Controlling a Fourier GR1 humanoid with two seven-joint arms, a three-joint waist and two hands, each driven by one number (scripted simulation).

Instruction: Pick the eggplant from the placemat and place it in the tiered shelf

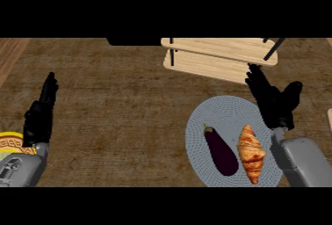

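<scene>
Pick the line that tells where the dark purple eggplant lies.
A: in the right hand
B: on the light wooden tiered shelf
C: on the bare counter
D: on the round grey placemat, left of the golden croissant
D: the dark purple eggplant lies on the round grey placemat, left of the golden croissant.

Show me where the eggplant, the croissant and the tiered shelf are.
eggplant [221, 153], head view, middle of its body
croissant [251, 153], head view, its centre
tiered shelf [215, 49], head view, upper wooden board
</scene>
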